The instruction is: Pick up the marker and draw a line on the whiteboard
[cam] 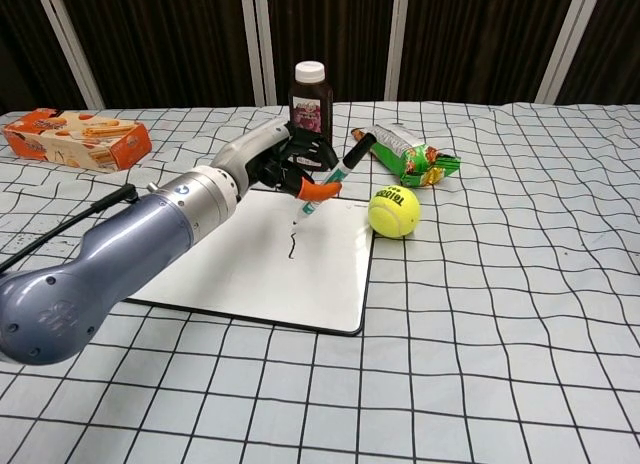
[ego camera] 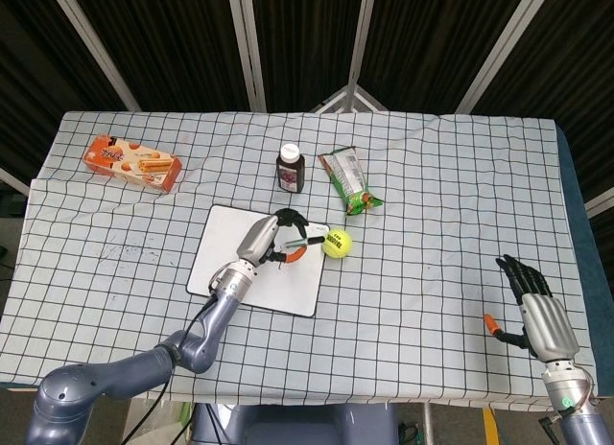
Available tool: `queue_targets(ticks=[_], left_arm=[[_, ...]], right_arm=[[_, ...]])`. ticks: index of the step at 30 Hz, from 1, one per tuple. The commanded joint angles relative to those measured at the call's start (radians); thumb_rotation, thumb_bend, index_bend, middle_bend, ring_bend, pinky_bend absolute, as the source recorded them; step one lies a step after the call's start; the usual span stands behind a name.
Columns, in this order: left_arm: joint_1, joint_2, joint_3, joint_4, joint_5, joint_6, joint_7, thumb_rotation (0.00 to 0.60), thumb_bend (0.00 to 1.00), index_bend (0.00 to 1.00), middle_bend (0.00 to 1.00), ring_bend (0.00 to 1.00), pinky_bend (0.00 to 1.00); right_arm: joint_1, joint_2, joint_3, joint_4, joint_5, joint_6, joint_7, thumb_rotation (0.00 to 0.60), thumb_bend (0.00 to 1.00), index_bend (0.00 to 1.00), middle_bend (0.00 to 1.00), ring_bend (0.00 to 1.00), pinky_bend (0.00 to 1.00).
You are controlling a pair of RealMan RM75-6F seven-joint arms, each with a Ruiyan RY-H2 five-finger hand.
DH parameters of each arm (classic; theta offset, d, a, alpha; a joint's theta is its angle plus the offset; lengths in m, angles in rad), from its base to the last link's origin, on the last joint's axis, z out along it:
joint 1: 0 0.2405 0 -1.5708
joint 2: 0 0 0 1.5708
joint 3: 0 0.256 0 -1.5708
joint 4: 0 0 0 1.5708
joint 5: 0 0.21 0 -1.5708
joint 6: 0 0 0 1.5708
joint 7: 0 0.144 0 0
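— Left hand (cam: 285, 164) first: its fingers are curled around the marker (cam: 335, 175), so it has a firm hold on it. The marker leans, cap end up toward the snack packet, tip down toward the whiteboard (cam: 230, 264).

— Is the tip on the board?

— I cannot tell for sure. In the chest view the tip is very near the far part of the board, just above a short dark squiggle (cam: 291, 246) that is drawn there. It may touch or it may hang slightly above.

— So what should be done well now?

— I think the tip must press lightly and stay flat on the board while the hand pulls in one direction, toward the open white area nearer the robot. If the wrist tilts more, the tip could lift and the line would break.

— Anything close that could disturb?

— To the right, the tennis ball (cam: 393, 211) sits just beside the board's edge, near the hand. A wide stroke that way could knock it and make it roll. The dark bottle (cam: 310, 99) stands behind the hand, so the stroke should not go far back either.

— And the other side of the surface?

— Right hand (ego camera: 539, 306) hovers far to the right above the checked cloth (ego camera: 432, 215), fingers apart, holding nothing.
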Motion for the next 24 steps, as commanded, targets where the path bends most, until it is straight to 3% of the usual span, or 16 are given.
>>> queue_targets(ticks=[1, 24], left_arm=[[-0.007, -0.011, -0.002, 0.007, 0.0, 0.001, -0.006, 0.6, 0.53, 0.72, 0.33, 0.18, 0.28], [-0.012, -0.037, 0.006, 0.04, -0.004, 0.002, -0.015, 0.6, 0.53, 0.72, 0.33, 0.18, 0.28]], right_arm=[[0.0, 0.0, 0.0, 0.0, 0.0, 0.0, 0.0, 0.6, 0.33, 0.0, 0.0, 0.0, 0.0], [0.0, 0.002, 0.0, -0.001, 0.0, 0.0, 0.005, 0.6, 0.33, 0.0, 0.0, 0.0, 0.0]])
